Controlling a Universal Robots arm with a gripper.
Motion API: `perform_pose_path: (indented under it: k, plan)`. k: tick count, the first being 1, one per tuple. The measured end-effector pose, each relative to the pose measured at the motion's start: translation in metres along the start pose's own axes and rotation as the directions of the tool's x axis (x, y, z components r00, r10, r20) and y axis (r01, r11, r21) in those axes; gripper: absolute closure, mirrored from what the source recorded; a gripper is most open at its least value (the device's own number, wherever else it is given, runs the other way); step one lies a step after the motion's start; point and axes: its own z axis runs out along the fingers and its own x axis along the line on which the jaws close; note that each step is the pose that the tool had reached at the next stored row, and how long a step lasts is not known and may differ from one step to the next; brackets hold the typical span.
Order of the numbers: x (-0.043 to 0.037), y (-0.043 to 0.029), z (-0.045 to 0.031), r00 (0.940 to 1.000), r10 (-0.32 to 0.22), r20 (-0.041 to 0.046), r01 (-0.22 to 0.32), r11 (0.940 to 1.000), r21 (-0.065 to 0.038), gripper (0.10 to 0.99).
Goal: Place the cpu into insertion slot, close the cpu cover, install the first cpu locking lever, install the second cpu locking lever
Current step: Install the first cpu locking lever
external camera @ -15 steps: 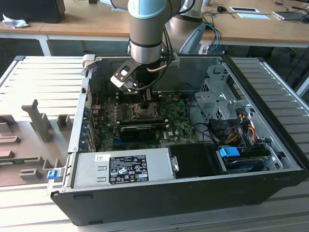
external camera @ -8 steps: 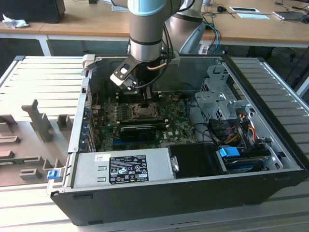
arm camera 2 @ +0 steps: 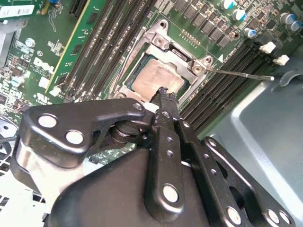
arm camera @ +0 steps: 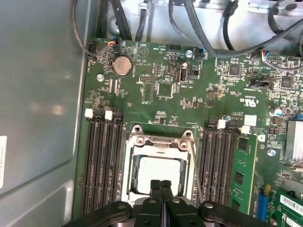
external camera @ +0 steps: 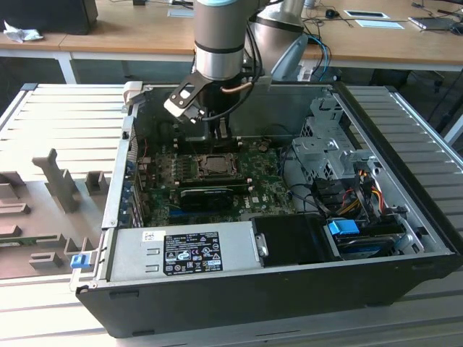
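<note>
The cpu (arm camera: 147, 172) (arm camera 2: 151, 78) lies flat in the insertion slot (external camera: 215, 165), its pale metal face showing through the window of the cpu cover (arm camera: 161, 142) (arm camera 2: 138, 52), which lies down over it. My gripper (arm camera: 161, 183) (arm camera 2: 164, 92) (external camera: 215, 139) is shut, fingertips pressed together and empty, above the cpu and cover. A thin metal locking lever (arm camera 2: 239, 74) sticks out from one socket corner, away from the board; in the first wrist view a lever (arm camera: 197, 175) runs along the socket's side.
The green motherboard (arm camera: 156, 90) sits inside an open computer case (external camera: 405, 217). Long black memory slots (arm camera: 102, 161) flank the socket, with one green module (arm camera: 241, 170). A black card (external camera: 206, 195), the power supply (external camera: 188, 249), drive bays and cables (external camera: 347, 202) crowd the case.
</note>
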Motion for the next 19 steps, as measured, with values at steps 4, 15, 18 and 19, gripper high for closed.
perform_pose_path:
  k: [4, 15, 18, 19]
  plan:
    - [0.0, -0.0002, -0.003, 1.0, 0.0, -0.0029, 0.0, 1.0, 0.0, 0.98]
    - [0.0007, 0.0005, -0.0336, 1.0, 0.0, -0.0028, 0.0, 1.0, 0.0, 0.98]
    - [0.0009, 0.0008, -0.0439, 1.0, 0.0, -0.0029, 0.0, 1.0, -0.001, 0.98]
    - [0.0009, 0.0007, -0.0438, 1.0, -0.008, -0.0031, 0.008, 1.0, 0.0, 0.98]
